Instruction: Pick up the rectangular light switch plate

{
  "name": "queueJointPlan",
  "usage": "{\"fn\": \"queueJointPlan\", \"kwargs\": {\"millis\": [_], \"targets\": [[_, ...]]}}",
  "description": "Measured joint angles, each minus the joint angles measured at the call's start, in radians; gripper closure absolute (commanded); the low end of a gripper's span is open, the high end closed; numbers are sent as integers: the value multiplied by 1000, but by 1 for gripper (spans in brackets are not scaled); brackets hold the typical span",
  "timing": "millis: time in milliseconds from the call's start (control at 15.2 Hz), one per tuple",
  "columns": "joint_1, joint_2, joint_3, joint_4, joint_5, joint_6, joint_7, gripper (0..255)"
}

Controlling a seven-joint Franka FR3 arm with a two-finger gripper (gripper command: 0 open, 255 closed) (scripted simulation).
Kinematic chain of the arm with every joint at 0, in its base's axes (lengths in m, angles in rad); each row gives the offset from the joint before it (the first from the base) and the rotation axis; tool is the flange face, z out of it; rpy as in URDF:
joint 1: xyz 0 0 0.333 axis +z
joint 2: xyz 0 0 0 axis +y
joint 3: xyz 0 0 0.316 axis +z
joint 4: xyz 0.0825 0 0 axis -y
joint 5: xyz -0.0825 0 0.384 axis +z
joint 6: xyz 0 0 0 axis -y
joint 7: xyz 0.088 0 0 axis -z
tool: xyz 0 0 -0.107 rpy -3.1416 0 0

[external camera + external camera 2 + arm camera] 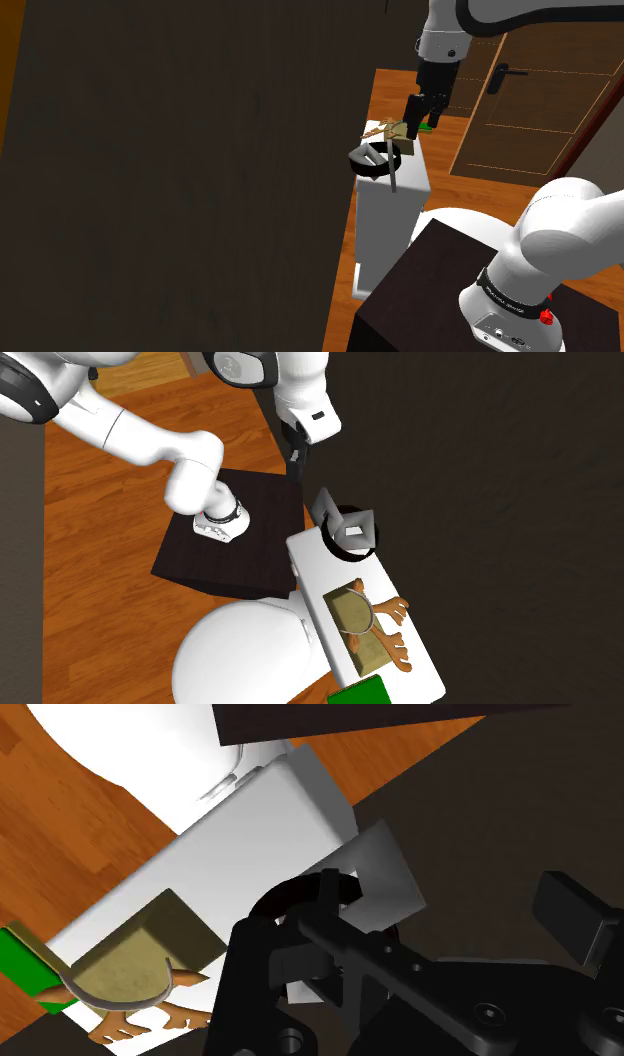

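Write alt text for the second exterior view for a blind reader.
The black gripper of a white arm hangs beside the end of a white table, near a grey plate on a black ring. Beyond lie a tan block, brown antlers and a green block.

Grey rectangular switch plate [385, 876], tilted, rests on a black ring [285, 896] at the white cabinet's [250, 834] end.
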Motion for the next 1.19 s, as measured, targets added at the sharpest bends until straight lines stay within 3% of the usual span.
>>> {"fn": "queueJointPlan", "kwargs": {"millis": [132,528,726,1056,1122,1188], "targets": [[-20,20,27,5,2,9,48,0],[-259,261,301,97,2,50,809,0],[-283,292,327,89,-1,74,905,0],[-285,305,337,34,0,139,929,0],[-285,306,338,31,0,143,930,255],[-285,306,338,30,0,144,931,255]]}}
